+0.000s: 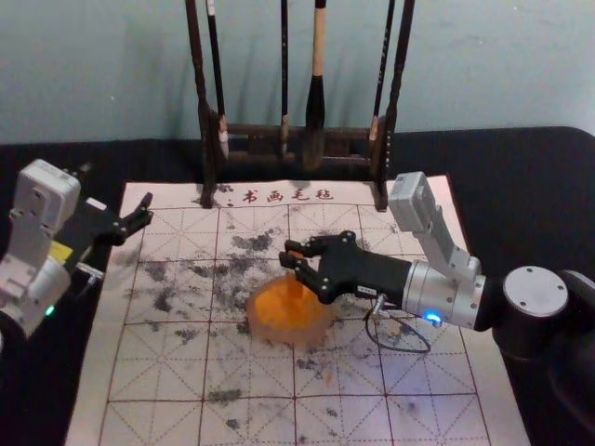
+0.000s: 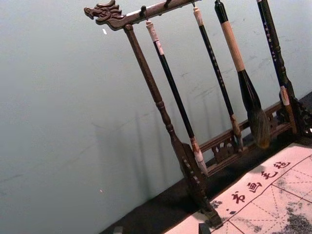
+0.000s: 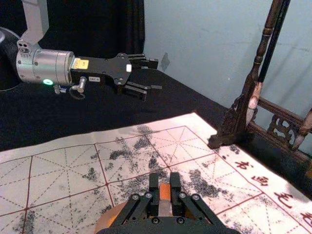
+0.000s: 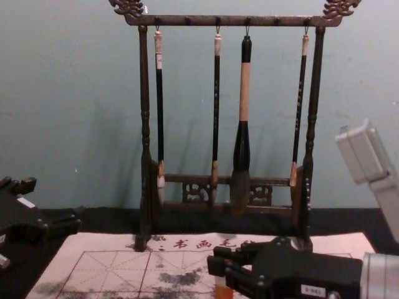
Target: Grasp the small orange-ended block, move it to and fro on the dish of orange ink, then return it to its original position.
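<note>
In the head view my right gripper [image 1: 290, 262] is over the dish of orange ink [image 1: 327, 327], shut on the small block [image 1: 295, 290], which stands upright with its lower end at the ink. Between the pads of the right gripper [image 3: 165, 182], the right wrist view shows the block's orange upper end [image 3: 165, 192], with part of the dish [image 3: 103, 220] behind. From the chest, the block [image 4: 223, 290] hangs below the fingers. My left gripper [image 1: 145, 212] is parked open at the left; its two fingertips edge into the left wrist view, with the left gripper [image 2: 161, 229] holding nothing.
A dark wooden rack [image 4: 234, 20] with several hanging brushes stands behind the dish, at the back of the white gridded mat [image 1: 158, 372]. Black cloth [image 1: 530, 177] surrounds the mat. A thin cable [image 1: 400, 350] loops below the right wrist.
</note>
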Action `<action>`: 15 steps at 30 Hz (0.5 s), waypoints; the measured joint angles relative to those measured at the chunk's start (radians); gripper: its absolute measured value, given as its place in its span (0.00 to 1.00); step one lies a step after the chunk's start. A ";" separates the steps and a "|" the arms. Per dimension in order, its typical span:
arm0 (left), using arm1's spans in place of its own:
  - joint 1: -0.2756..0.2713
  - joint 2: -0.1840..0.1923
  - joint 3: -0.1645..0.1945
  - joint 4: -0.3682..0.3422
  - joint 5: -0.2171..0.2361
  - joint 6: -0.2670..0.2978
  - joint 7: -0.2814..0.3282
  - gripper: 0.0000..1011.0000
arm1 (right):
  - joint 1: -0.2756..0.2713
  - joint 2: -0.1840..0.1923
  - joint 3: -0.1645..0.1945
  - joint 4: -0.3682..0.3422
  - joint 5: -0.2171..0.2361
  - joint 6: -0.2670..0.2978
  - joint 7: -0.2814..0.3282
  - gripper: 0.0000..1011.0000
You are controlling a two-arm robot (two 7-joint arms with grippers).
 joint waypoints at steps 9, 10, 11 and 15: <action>0.000 0.000 0.000 0.000 0.000 0.000 0.000 0.99 | -0.005 0.005 0.004 -0.006 0.002 0.000 0.002 0.13; 0.000 0.000 0.000 0.000 0.000 0.000 0.000 0.99 | -0.005 0.006 0.004 -0.007 0.002 0.000 0.003 0.13; 0.000 0.000 0.000 0.000 0.000 0.000 0.000 0.99 | -0.006 0.007 0.005 -0.008 0.003 0.000 0.003 0.13; 0.000 0.000 0.000 0.000 0.000 0.000 0.000 0.99 | -0.009 0.010 0.007 -0.012 0.007 0.001 0.005 0.13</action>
